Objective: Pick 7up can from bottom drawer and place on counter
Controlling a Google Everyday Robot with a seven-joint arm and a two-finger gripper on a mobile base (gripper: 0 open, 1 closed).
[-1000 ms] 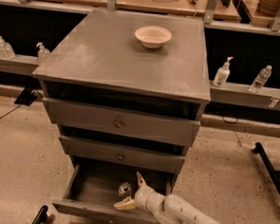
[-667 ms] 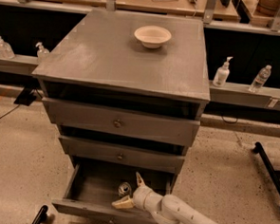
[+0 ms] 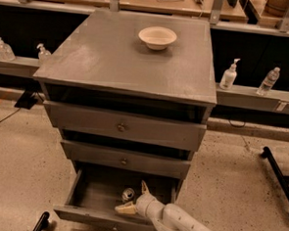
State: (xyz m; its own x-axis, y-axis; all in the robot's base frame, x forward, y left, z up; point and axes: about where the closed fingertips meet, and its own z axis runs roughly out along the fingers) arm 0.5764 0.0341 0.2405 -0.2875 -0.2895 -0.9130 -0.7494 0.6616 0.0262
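Observation:
The bottom drawer [image 3: 88, 195] is pulled open at the foot of the grey cabinet. Inside it, near the middle right, stands the 7up can [image 3: 128, 194], its shiny silver lid showing. My gripper [image 3: 133, 198] reaches into the drawer from the lower right on a white arm. It is open, with one pale finger behind the can and the other in front of it, so the can sits between them. The counter [image 3: 123, 57] is the cabinet's wide grey top, high above the drawer.
A cream bowl [image 3: 157, 38] sits at the back of the counter. Two closed drawer fronts with knobs [image 3: 120, 128] overhang the open drawer. Plastic bottles [image 3: 229, 74] stand on ledges either side. A black base leg [image 3: 278, 174] lies on the floor at right.
The gripper and arm have shifted slightly left and down in the drawer, closer around the can. The can has not moved.

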